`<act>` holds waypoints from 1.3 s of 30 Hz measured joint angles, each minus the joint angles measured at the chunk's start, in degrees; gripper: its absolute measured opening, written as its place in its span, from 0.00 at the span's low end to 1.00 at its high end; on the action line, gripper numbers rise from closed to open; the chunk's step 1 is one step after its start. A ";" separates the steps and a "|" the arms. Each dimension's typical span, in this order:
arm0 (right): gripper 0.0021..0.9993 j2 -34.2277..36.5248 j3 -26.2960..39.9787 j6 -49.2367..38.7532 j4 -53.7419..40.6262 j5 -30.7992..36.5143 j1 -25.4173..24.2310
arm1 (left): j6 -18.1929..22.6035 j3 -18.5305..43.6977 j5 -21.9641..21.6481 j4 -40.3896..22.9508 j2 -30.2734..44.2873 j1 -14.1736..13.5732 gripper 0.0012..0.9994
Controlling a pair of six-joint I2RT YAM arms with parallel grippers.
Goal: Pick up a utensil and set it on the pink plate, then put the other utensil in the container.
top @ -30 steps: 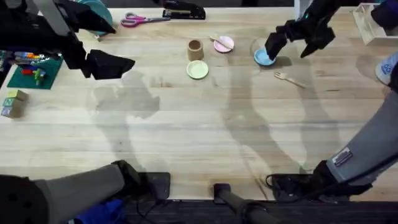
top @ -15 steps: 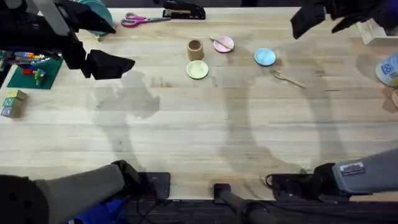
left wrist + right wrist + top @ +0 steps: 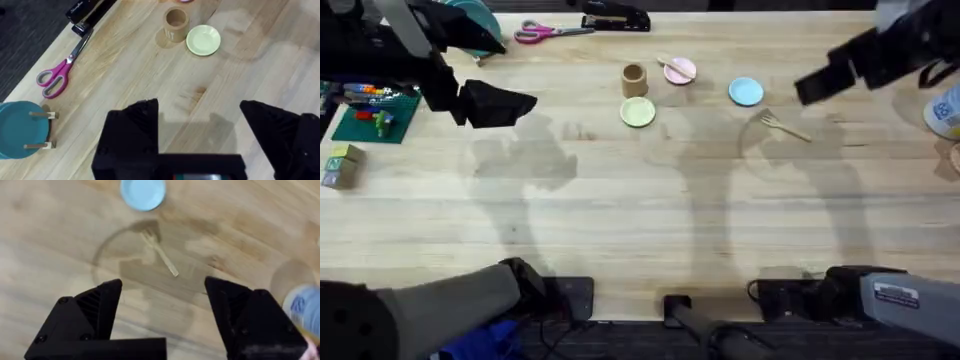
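- The bench (image 3: 640,220) carries three small plates, one cup and two wooden utensils, all grouped toward its far edge.
- The right end effector (image 3: 817,85) has moved: a second ago it hung over the light blue plate, half a second ago it was up by the far edge, and now it sits toward the far right corner, just right of the fork. In the right wrist view its fingers (image 3: 95,315) stand wide apart, holding nothing.
- The left end effector (image 3: 500,103) is unchanged near the far left corner; its fingers (image 3: 135,130) are spread and empty.
- The container (image 3: 634,79) stands upright just beyond the pale yellow-green plate (image 3: 638,112). Faint marks show on its wall in the left wrist view, too small to read.
- The pink plate (image 3: 681,70) lies near the far edge, right of the container, with the spoon (image 3: 670,66) resting across it, as before.
- The light blue plate (image 3: 746,92) is now uncovered and bare.
- The fork (image 3: 783,126) lies flat on the bench, near the blue plate, not moved.
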 joint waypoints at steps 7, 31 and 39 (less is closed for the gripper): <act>1.00 4.14 -3.49 -14.88 1.29 -2.79 0.00 | 0.00 0.00 0.00 0.00 0.00 0.00 0.99; 0.95 22.26 -3.51 -30.78 6.28 -3.21 -1.70 | 0.00 0.00 0.00 0.00 0.00 0.00 0.99; 0.93 26.89 -3.51 -31.30 7.19 -2.77 -1.70 | 0.00 0.00 0.00 0.00 0.00 0.00 0.99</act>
